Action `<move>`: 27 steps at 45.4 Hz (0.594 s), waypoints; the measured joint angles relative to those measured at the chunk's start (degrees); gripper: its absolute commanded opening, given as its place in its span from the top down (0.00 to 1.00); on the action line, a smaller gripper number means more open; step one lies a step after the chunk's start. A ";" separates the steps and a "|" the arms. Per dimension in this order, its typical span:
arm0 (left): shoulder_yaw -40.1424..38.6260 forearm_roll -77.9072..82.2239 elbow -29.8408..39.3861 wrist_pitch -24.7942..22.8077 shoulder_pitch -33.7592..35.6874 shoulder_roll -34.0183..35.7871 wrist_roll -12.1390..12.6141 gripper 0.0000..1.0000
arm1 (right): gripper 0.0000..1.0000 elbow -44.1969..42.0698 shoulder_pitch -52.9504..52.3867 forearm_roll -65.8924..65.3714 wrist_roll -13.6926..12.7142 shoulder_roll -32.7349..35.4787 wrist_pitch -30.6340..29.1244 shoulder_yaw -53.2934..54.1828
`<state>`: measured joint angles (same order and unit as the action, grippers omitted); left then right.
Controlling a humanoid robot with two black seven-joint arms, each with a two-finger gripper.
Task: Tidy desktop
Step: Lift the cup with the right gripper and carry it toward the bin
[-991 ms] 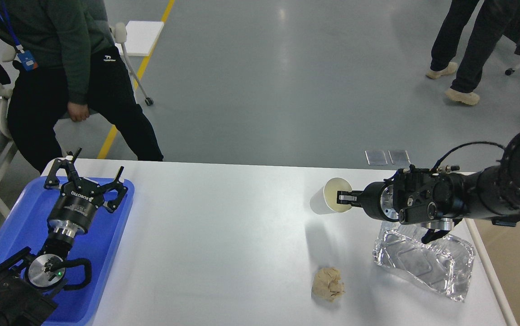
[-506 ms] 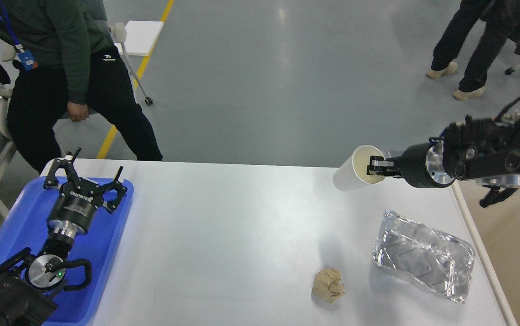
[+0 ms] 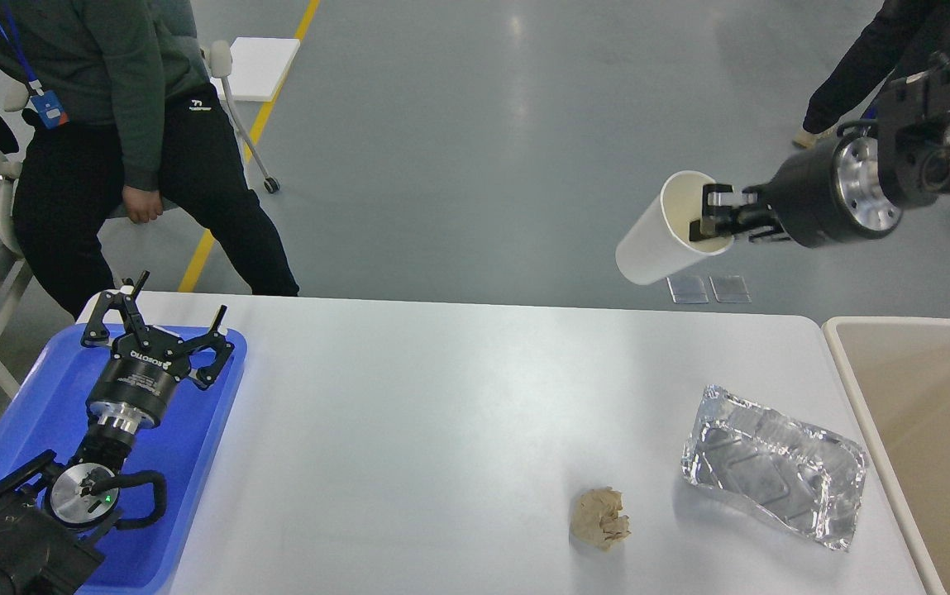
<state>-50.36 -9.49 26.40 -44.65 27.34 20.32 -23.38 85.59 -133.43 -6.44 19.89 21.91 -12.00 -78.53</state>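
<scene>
Across the lower part of the head view, the desktop [image 3: 441,430] is catalogued as a large, rigid, glossy white top, judged slippery and not itself to be lifted; on it are listed a crumpled paper ball [image 3: 600,518] and a foil tray [image 3: 772,477], both judged light and easily crushed, best taken by their edges. Above its far right corner, a paper cup [image 3: 673,230] is held tilted, its rim pinched by the right gripper [image 3: 713,216], while the left gripper [image 3: 159,324] is spread wide over the blue tray [image 3: 210,463]. The beige bin [image 3: 921,413] is cut off at the right edge and its contents cannot be made out.
</scene>
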 measured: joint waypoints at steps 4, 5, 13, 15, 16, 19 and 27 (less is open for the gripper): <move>0.00 0.00 0.00 0.00 0.00 0.00 0.00 0.01 | 1.00 -0.01 -1.38 0.53 -0.11 0.03 -2.03 -0.54; 0.00 0.00 0.00 0.00 0.00 0.00 0.00 0.01 | 1.00 -0.01 -1.69 0.75 -0.12 0.02 -2.48 -0.65; 0.00 0.00 0.00 0.00 0.00 0.00 0.00 0.01 | 1.00 -0.12 -2.93 2.16 -0.21 0.01 -4.89 -2.27; 0.00 0.00 0.00 0.00 0.00 0.00 0.00 0.01 | 1.00 -0.64 -2.93 2.38 -0.22 0.02 -5.26 -2.65; 0.00 0.00 0.00 0.00 0.00 0.00 0.00 0.01 | 1.00 -0.91 -2.93 2.46 -0.23 0.07 -5.39 -2.78; 0.00 0.00 0.00 0.00 0.00 0.00 0.00 0.01 | 1.00 -1.72 -2.75 2.69 -0.24 0.35 -5.83 -3.19; 0.00 0.00 0.01 0.00 0.00 0.00 0.00 0.01 | 1.00 -3.14 -1.88 3.08 -0.24 3.12 -6.74 -4.22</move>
<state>-50.36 -9.49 26.40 -44.65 27.33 20.32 -23.38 82.45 -135.31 -3.36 19.65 25.03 -18.74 -82.75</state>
